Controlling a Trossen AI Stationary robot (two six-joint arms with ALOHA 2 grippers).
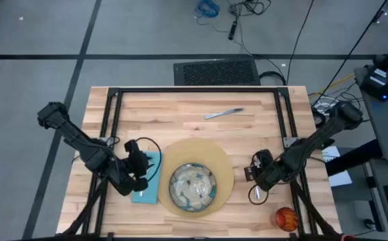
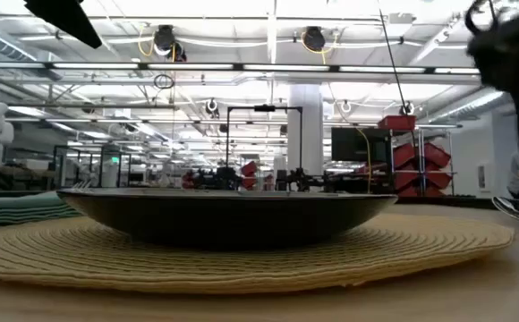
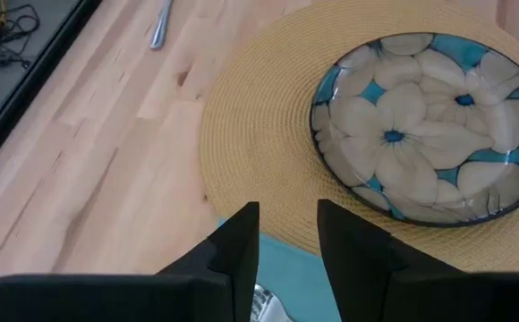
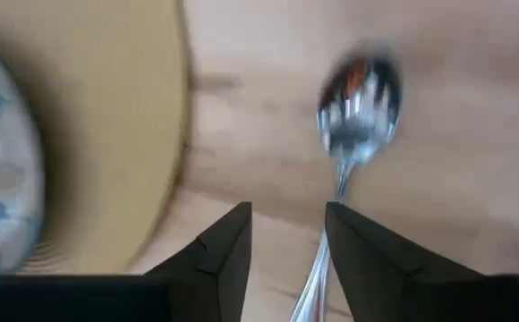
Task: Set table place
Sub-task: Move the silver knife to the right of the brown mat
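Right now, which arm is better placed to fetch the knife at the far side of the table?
Probably the right: its gripper looks slightly nearer the knife, while the left gripper hovers at the napkin.

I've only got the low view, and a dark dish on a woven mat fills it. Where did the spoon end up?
Observer: The silver spoon lies on the bare light wooden table, just right of the round tan woven placemat. The right gripper hovers over its handle with fingers apart.
Operator: And the left arm? I can't find it here.
Observer: The left gripper is open above the teal cloth napkin, which lies flat against the placemat's left edge.
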